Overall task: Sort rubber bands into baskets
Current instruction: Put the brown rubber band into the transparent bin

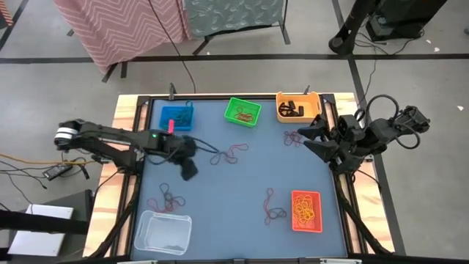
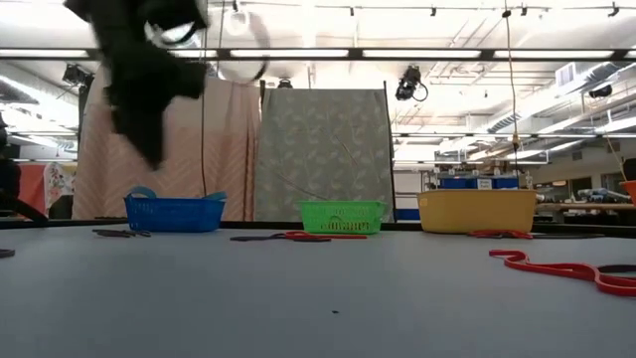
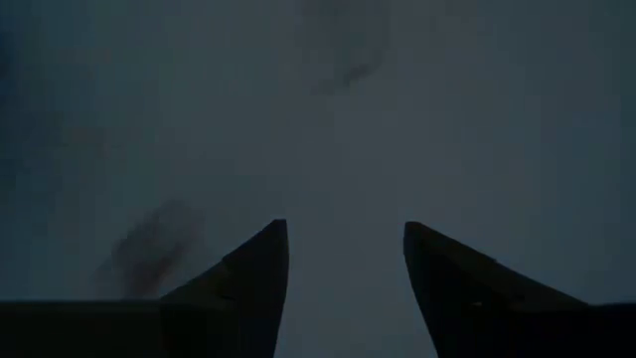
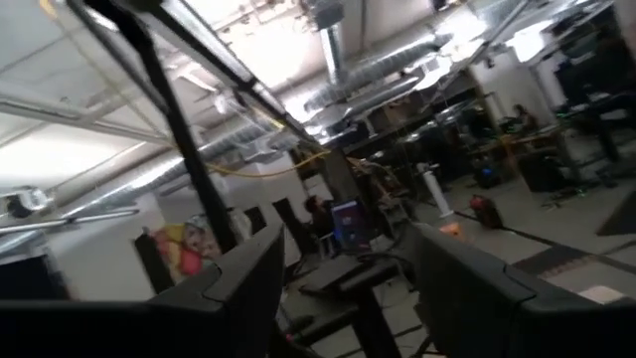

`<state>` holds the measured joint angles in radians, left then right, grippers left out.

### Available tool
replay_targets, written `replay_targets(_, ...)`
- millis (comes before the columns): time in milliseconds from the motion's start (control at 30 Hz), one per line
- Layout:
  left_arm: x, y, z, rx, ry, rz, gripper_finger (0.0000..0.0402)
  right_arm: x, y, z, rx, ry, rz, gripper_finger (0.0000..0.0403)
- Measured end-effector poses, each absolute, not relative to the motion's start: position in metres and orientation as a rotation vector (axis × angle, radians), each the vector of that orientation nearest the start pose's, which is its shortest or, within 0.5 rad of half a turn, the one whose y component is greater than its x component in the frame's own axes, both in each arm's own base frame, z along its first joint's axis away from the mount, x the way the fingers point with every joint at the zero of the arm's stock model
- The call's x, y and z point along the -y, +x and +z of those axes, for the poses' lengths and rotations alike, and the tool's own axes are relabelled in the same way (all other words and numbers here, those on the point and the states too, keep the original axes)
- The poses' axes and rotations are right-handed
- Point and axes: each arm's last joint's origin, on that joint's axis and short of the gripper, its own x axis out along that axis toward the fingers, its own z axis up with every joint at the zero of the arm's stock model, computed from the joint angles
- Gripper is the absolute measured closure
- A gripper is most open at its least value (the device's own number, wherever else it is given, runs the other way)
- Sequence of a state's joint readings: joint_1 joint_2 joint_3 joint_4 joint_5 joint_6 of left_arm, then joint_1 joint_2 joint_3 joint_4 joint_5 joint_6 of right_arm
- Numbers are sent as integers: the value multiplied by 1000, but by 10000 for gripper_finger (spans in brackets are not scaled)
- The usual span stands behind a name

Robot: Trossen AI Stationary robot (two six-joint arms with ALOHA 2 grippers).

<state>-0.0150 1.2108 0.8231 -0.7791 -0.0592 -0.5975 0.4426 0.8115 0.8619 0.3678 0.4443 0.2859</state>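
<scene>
My left gripper (image 1: pixel 189 171) hangs open and empty over the blue table mat, fingers pointing down; it also shows in its wrist view (image 3: pixel 346 234) and in the low view (image 2: pixel 149 109). Loose rubber bands lie on the mat: a dark and red cluster (image 1: pixel 229 152) to its right, another (image 1: pixel 170 198) nearer the front, one (image 1: pixel 272 209) beside the red-orange basket (image 1: pixel 306 210), and one (image 1: pixel 293 137) at the far right. My right gripper (image 1: pixel 308 137) is open and empty at the table's right side; its wrist view (image 4: pixel 348 239) looks up into the room.
The blue basket (image 1: pixel 176 117), green basket (image 1: pixel 242 111) and yellow-orange basket (image 1: pixel 297 107) stand along the far edge, the first two with bands inside, the last with black parts. The clear white basket (image 1: pixel 163 232) stands at the front left. A red band (image 2: pixel 556 268) lies near the low camera.
</scene>
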Motion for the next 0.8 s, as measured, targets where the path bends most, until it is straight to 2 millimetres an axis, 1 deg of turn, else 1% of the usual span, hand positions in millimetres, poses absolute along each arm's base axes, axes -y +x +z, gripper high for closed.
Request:
replay_targets(33,-4,202,224,-1162,-497,463,199,-59,156,405,377,464,36,172)
replay_targets(67,-9,194,223,-1208,-496,526,199,-59,157,404,370,463,18,172)
replay_targets(133,-21,186,220,-1270,-510,608,199,-60,160,403,363,464,-10,172)
replay_targets(200,-31,182,214,-1320,-531,660,199,-62,164,400,351,460,-24,172)
replay_targets(400,-54,190,195,-1409,-574,732,199,-65,172,395,329,480,-41,172)
replay_targets(500,-62,193,186,-1455,-588,714,199,-66,175,394,324,500,-39,172)
replay_targets(567,-66,198,180,-1464,-618,695,199,-67,176,393,323,519,-36,172)
replay_targets(667,-68,200,172,-1504,-612,682,199,-68,178,393,322,534,-32,172)
replay_targets(800,-67,198,159,-1538,-629,664,199,-69,180,392,321,534,-31,172)
